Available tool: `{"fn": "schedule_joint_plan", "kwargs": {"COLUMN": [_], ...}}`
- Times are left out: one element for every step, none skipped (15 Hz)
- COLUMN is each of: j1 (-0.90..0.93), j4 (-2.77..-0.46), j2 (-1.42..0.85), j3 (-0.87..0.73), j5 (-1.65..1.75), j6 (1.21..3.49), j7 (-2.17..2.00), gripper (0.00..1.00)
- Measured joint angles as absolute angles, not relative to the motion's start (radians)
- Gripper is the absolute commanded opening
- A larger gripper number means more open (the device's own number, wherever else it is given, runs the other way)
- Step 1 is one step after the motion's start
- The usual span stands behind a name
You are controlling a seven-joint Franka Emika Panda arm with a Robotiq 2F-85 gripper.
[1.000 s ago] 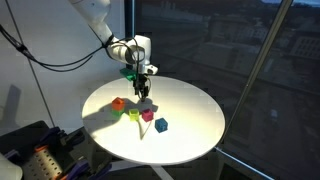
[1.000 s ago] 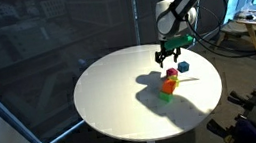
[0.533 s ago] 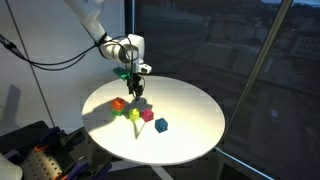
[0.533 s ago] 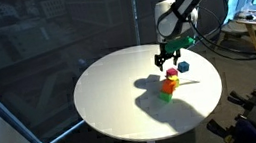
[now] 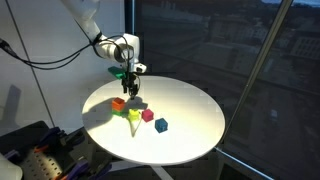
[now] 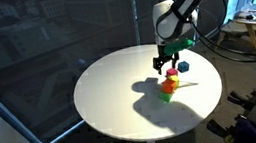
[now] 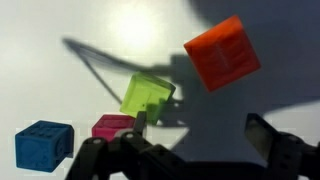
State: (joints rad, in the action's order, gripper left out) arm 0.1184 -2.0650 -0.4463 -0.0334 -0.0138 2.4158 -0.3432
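Hovering over the round white table [image 5: 195, 115], my gripper [image 5: 131, 92] hung with its fingers spread wide, holding nothing. Just below it in an exterior view sat the orange block [image 5: 118, 102], the nearest thing to my fingertips. To its right lay the yellow-green block [image 5: 133, 113], then the pink block [image 5: 147, 115], with the blue block [image 5: 161, 125] farthest right, apart from the others. The orange block rested on a green block, the other three on the tabletop.

Free tabletop [image 5: 190, 108] around clustered blocks [image 5: 133, 113]
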Motion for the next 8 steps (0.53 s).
{"fn": "schedule_joint_plan", "kwargs": {"j1": [0.118, 0.118, 0.118, 0.118, 0.118, 0.118, 0.118, 0.118], "j4": [-2.068, -2.070, -2.071, -2.071, -2.071, -2.071, -2.071, -2.071], "j2": [-0.443, -0.441, -0.440, -0.440, -0.440, -0.440, -0.440, -0.440], "j3": [-0.032, -0.031, -0.031, -0.031, -0.031, -0.031, -0.031, -0.031], "j5": [-0.014, -0.014, -0.014, -0.014, -0.014, -0.014, -0.014, -0.014], "j6": [2.416, 2.416, 2.416, 2.416, 2.416, 2.416, 2.416, 2.416], "j7": [-0.341, -0.339, -0.338, -0.337, -0.336, -0.336, -0.336, -0.335], "gripper": [1.00, 1.00, 1.00, 1.00, 1.00, 1.00, 1.00, 1.00]}}
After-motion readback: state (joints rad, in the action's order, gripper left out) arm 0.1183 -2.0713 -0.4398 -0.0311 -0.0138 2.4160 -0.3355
